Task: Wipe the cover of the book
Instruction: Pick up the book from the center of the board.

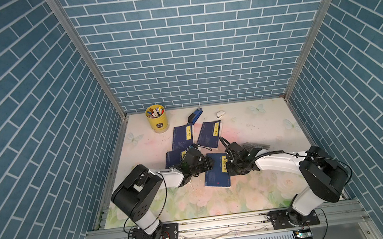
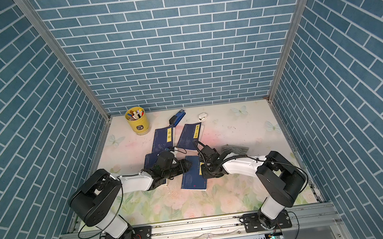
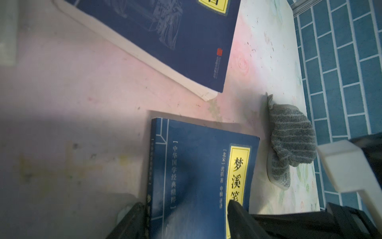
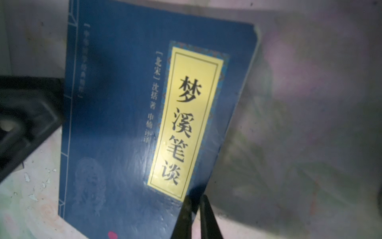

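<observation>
The right claw point(image 4: 195, 207), closed, sits at the yellow-label edge of the blue book point(image 1: 215, 176) lying flat on the desk point(image 1: 259, 122), the left claw point(image 3: 184, 204) spread open astride its spine edge, the grey striped cloth point(image 3: 289, 142) lying loose nearby.

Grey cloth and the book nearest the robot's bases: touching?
Apart. The left wrist view shows the grey cloth lying beside the book, with a strip of bare table between them.
</observation>
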Available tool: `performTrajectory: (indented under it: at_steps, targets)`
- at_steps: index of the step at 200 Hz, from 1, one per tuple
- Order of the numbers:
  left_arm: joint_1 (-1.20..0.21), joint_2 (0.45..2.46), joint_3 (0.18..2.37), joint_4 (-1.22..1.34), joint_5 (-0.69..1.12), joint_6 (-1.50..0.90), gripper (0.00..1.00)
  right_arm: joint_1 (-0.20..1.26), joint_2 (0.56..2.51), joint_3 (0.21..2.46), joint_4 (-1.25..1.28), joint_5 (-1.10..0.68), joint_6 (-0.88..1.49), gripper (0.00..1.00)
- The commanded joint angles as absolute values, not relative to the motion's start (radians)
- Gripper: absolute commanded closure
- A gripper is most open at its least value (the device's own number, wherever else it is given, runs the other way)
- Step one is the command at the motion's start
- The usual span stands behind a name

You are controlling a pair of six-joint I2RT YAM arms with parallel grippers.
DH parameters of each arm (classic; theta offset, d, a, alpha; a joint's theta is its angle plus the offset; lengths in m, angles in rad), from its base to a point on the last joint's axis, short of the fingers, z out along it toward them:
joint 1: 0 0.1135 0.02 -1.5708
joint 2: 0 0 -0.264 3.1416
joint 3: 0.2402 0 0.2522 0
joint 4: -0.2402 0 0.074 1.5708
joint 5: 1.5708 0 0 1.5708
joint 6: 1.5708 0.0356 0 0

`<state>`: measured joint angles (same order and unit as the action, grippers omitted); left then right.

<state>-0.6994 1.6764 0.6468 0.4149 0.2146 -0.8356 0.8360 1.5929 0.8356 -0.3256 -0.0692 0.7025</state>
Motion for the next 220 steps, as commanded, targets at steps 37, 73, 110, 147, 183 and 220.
performTrajectory:
  at_steps: [37, 73, 110, 147, 183, 220]
  targets:
    - [-0.701, 1.682, 0.720, 0.289, 0.240, -0.731, 0.25, 0.864, 1.608, 0.813, -0.377, -0.052, 0.775, 0.91]
    - [-0.699, 1.592, 0.696, 0.153, 0.142, -0.665, 0.23, 0.865, 1.606, 0.819, -0.370, -0.046, 0.786, 0.85]
    - [-0.703, 1.606, 0.687, 0.110, 0.223, -0.643, 0.26, 0.863, 1.635, 0.825, -0.366, -0.040, 0.798, 0.84]
    - [-0.709, 1.596, 0.652, 0.124, 0.259, -0.664, 0.29, 0.864, 1.646, 0.806, -0.334, -0.043, 0.829, 0.85]
    - [-0.709, 1.644, 0.636, 0.249, 0.407, -0.683, 0.31, 0.865, 1.674, 0.797, -0.316, -0.044, 0.843, 0.86]
    - [-0.690, 1.654, 0.604, 0.481, 0.573, -0.763, 0.38, 0.866, 1.688, 0.767, -0.265, -0.064, 0.868, 0.87]
